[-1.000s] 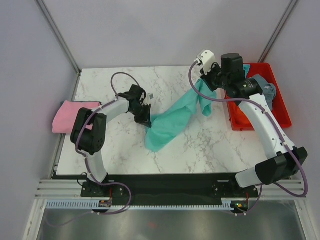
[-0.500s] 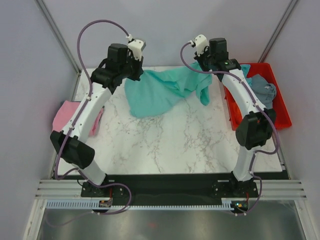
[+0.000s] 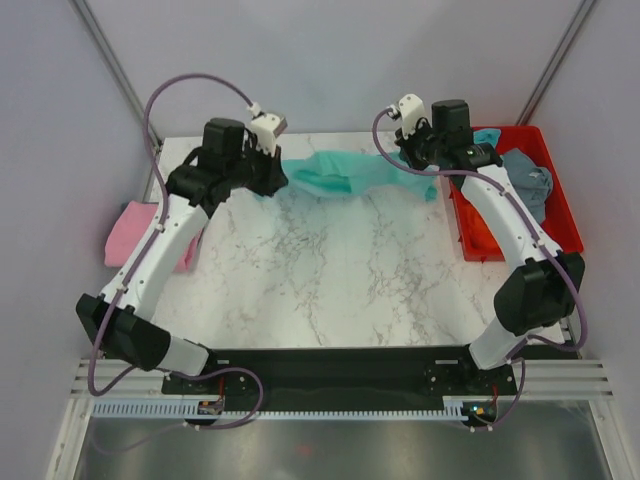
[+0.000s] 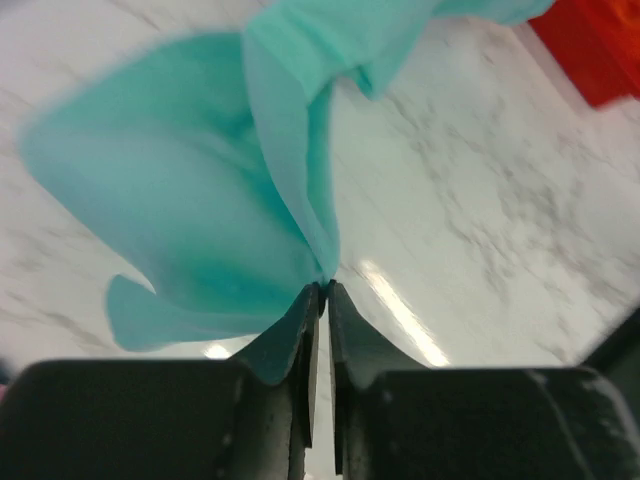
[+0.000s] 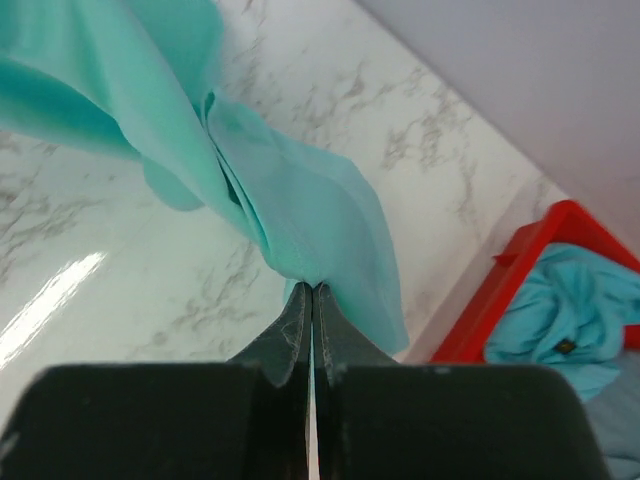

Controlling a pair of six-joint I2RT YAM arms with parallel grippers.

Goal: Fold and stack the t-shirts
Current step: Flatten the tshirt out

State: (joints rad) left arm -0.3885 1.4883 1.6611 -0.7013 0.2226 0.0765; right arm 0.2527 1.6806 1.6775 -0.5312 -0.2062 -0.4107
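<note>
- Across the upper centre of the overhead view, the teal-green t-shirt [image 3: 345, 176] hung as a bunched, sagging band between both arms, over the far part of the table [image 3: 330, 290].
- At its left end, the left gripper [image 4: 322, 290] had its jaws pressed together on a fold of the cloth. That wrist view was blurred.
- At its right end, the right gripper [image 5: 312, 290] was pinching a twisted gather of the same shirt.
- Further out, the pink t-shirt [image 3: 130, 232] lay at the table's left edge, and the other shirts [image 3: 528, 180] sat heaped in the red tray [image 3: 568, 228] at upper right.
- Judgement: the step in hand was spreading the shirt for laying down. Both pinches should hold firm while the arms draw apart evenly to clear the twist. The shirt should then be lowered flat onto bare marble at centre, apart from the tray and the pink shirt.
</note>
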